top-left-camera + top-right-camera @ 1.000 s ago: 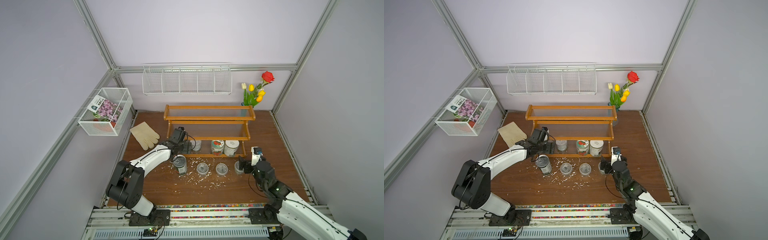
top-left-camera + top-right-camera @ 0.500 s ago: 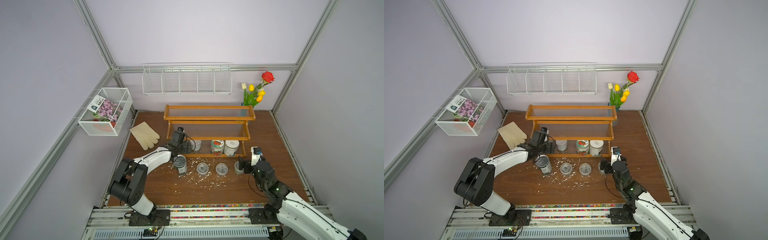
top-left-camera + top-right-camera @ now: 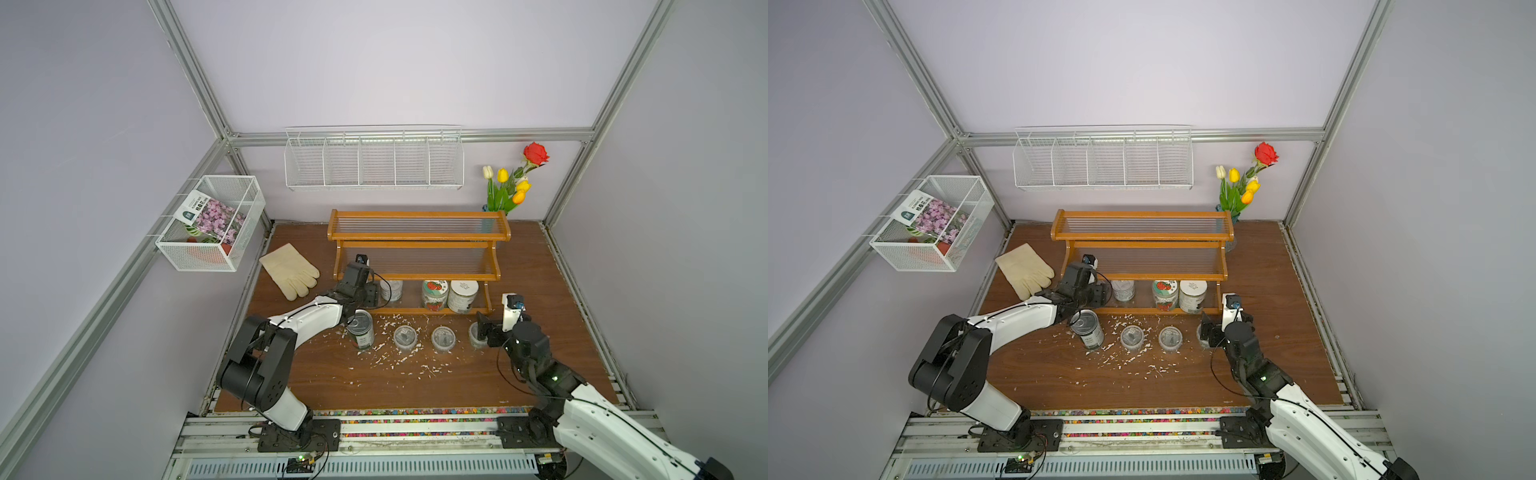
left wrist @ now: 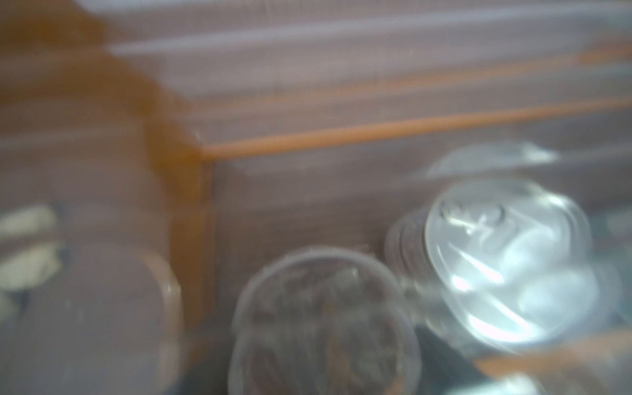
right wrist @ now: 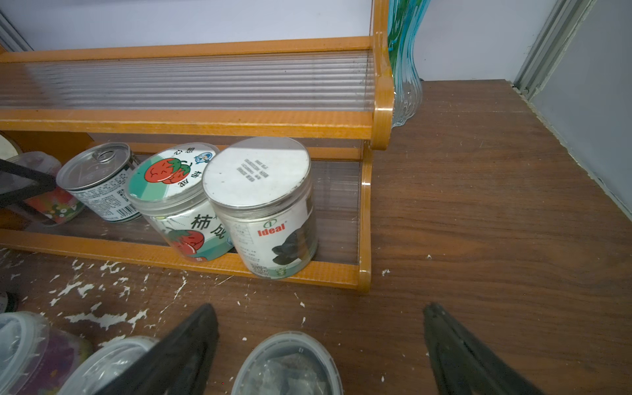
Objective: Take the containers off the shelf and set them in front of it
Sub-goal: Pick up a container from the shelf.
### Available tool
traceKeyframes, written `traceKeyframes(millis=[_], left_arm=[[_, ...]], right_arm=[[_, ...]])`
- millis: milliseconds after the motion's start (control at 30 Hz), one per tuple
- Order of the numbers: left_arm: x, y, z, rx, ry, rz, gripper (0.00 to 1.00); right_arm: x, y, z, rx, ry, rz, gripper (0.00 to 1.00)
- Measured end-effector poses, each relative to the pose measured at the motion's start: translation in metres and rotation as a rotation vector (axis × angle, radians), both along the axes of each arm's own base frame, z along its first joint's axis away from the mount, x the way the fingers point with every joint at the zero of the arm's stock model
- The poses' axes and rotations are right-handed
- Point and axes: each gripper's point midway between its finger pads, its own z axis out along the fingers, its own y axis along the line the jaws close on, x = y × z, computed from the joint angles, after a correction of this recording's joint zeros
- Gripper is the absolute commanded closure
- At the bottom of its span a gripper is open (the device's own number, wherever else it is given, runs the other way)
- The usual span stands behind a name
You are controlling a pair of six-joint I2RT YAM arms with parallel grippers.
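At the far left a cream glove [image 3: 289, 271] lay flat on the table [image 3: 548, 291], apart from the shelf [image 3: 417, 243]. The left gripper [image 3: 369, 293] sat in the left end of the shelf's lowest tier. Its own body hid the fingertips in both top views and the left wrist view was smeared, and though its jaws were parted, I could not tell whether they were pressing on anything. That blur gave only a round shelf tub [image 4: 323, 321] and, beside it, the shiny lid of the shelf tin [image 4: 506, 260]. In the right wrist view a black finger [image 5: 42, 182] crossed the same tub, which the frame edge cut off.

A front tin [image 3: 360, 329] stood on the table just before the shelf's left end. Rightward on the lowest tier stood the shelf tin, the strawberry jar [image 5: 178, 201] and the white-lidded jar [image 5: 263, 208], the two jars close side by side.

Before the shelf sat three more tubs in a row: the left tub [image 3: 404, 336], the middle tub [image 3: 443, 338] and the right tub [image 5: 287, 366], half hidden in the top views behind the right gripper [image 5: 319, 309]. Its jaws stood wide apart on either side of that tub, not touching it. The blue vase [image 5: 405, 68] showed only partly behind the shelf's right post.
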Motion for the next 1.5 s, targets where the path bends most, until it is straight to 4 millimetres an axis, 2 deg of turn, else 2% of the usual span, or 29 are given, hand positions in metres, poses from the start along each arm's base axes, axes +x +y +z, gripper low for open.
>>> traceKeyframes(millis=[367,633,1267,1367,1500], left_arm=[[-0.015,0.004,0.031,-0.048,-0.048,-0.013,0.36],[-0.033,0.006,0.033,-0.067,-0.02,-0.033,0.36],[-0.066,0.001,0.073,-0.135,0.003,-0.131,0.36],[-0.068,0.001,0.086,-0.133,-0.004,-0.142,0.36],[-0.069,-0.005,0.112,-0.132,-0.03,-0.165,0.36]], right_arm=[[0.0,0.001,0.0,0.001,0.001,0.003,0.04],[0.0,0.001,0.0,0.002,0.001,0.004,0.04],[-0.001,0.002,-0.002,0.002,0.008,0.014,0.04],[-0.001,0.003,-0.002,0.004,0.01,0.019,0.04],[-0.002,0.005,-0.002,0.004,0.012,0.033,0.04]])
